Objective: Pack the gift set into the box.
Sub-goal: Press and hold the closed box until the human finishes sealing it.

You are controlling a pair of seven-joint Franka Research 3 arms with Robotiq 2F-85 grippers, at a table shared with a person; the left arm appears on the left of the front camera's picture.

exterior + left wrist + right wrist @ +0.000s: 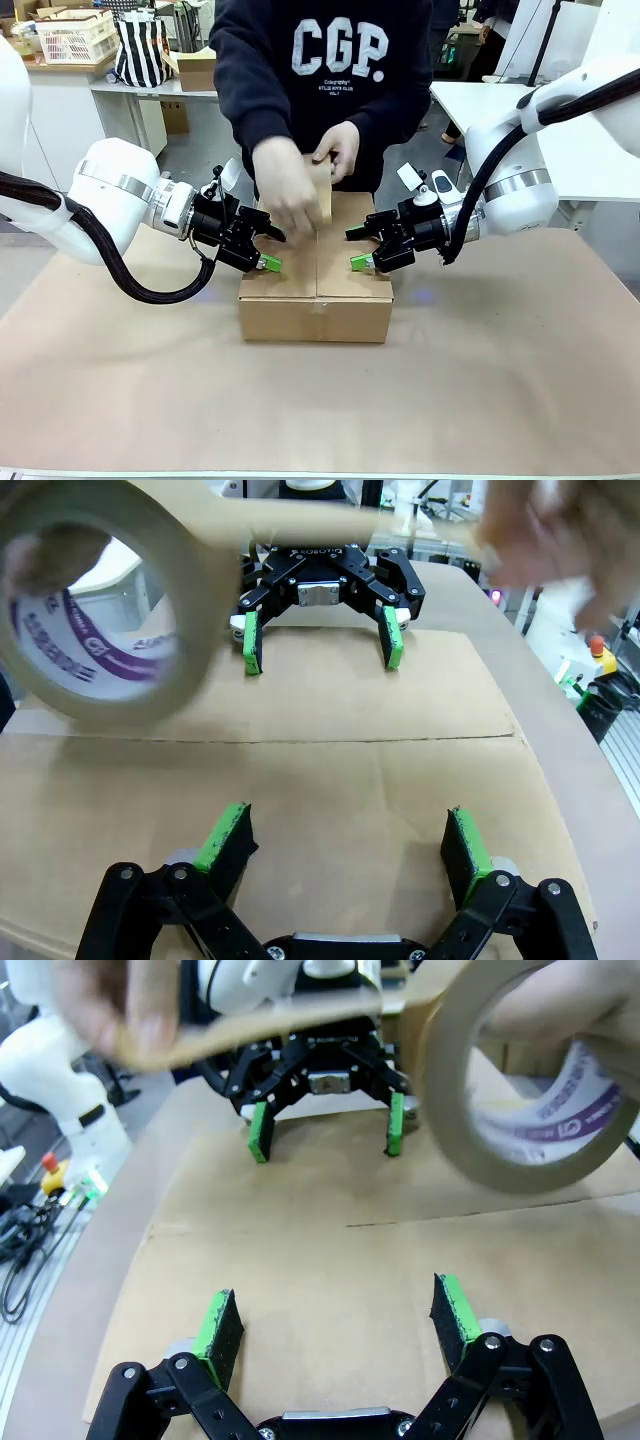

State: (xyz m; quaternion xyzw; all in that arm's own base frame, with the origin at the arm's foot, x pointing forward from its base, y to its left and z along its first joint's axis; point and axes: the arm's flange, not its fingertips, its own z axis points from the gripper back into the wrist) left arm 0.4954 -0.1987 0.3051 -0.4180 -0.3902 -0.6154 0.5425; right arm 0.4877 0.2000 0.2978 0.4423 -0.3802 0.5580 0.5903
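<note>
While pressing down on the closed flaps of the box [315, 300] at table centre, left gripper [268, 247] and right gripper [358, 248] splayed, clutching nothing, facing across the centre seam beneath the person's tape roll [95, 600].

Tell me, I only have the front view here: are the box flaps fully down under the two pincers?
Observer: Yes. In the left wrist view the flaps of the box lie flat and meet in a thin seam.
Reviewer: What is the person holding?
Observer: A roll of tape with purple print inside its core, a strip pulled out above the seam.
Reviewer: Are the pincers gripping anything?
Observer: No. The left pincer and the right pincer are both open, pads down on the flaps, facing each other.
</note>
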